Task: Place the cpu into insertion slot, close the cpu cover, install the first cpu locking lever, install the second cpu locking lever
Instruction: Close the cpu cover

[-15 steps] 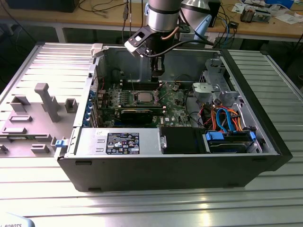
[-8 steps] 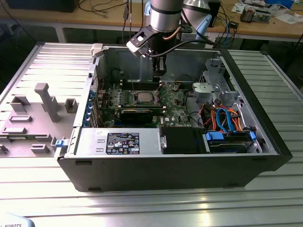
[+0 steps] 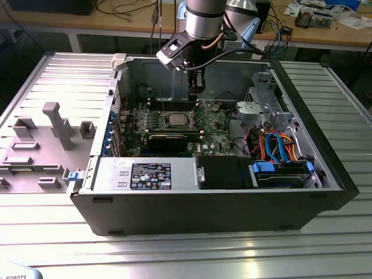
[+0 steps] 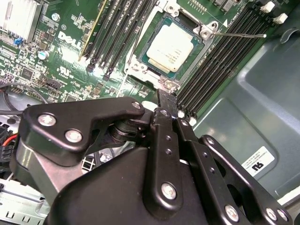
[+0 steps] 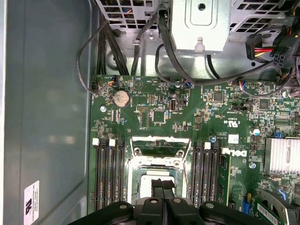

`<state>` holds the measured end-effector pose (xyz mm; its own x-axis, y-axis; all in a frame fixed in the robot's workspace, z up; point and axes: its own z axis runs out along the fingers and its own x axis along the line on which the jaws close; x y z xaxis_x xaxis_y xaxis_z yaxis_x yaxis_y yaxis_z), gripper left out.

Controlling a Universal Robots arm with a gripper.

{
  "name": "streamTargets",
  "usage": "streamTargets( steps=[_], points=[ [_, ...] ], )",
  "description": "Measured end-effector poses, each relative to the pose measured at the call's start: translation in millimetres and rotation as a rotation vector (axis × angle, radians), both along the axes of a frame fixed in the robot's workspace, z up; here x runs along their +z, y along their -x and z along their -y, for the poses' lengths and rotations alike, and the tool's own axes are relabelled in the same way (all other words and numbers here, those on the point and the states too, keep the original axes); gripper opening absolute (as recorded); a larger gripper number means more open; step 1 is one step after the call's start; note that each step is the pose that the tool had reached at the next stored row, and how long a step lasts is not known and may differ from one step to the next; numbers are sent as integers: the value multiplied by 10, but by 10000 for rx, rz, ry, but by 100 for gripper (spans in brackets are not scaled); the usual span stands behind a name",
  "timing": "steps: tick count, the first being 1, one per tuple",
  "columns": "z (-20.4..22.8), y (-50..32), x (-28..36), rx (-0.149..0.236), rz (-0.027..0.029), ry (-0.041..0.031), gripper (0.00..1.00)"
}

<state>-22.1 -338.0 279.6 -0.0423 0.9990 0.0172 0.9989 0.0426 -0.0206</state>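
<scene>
The cpu (image 4: pixel 171 46), a square chip with a dull silver top, lies flat in the insertion slot (image 4: pixel 137 65) on the green motherboard. In the exterior view the cpu (image 3: pixel 176 120) sits mid-board inside the open computer case. The cpu cover (image 5: pixel 159 140), a silver frame with a cut-out middle, stands tilted up at one side of the slot. A thin locking lever (image 4: pixel 239 34) sticks out from the slot's corner. My gripper (image 4: pixel 167 97) hangs just above the slot's edge, shut with nothing between its fingers; it shows over the chip in the first wrist view (image 5: pixel 162 184) and above the board (image 3: pixel 196 88).
Black memory slots (image 5: pixel 108 173) flank the socket on both sides. A long black graphics card (image 3: pixel 168 139) lies nearer the case front. A drive cage (image 3: pixel 264 104) with orange and blue cables (image 3: pixel 279 145) fills the exterior view's right. A grey fixture plate (image 3: pixel 46 139) sits outside the case.
</scene>
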Motion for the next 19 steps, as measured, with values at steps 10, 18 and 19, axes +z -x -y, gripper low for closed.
streamTargets(
  steps=[10, 18, 19],
  points=[
    [0, -52, 0, 0, 0, 0, 11],
    [0, -80, 0, 0, 0, 0, 11],
    [0, -83, 0, 0, 0, 0, 11]
  ],
)
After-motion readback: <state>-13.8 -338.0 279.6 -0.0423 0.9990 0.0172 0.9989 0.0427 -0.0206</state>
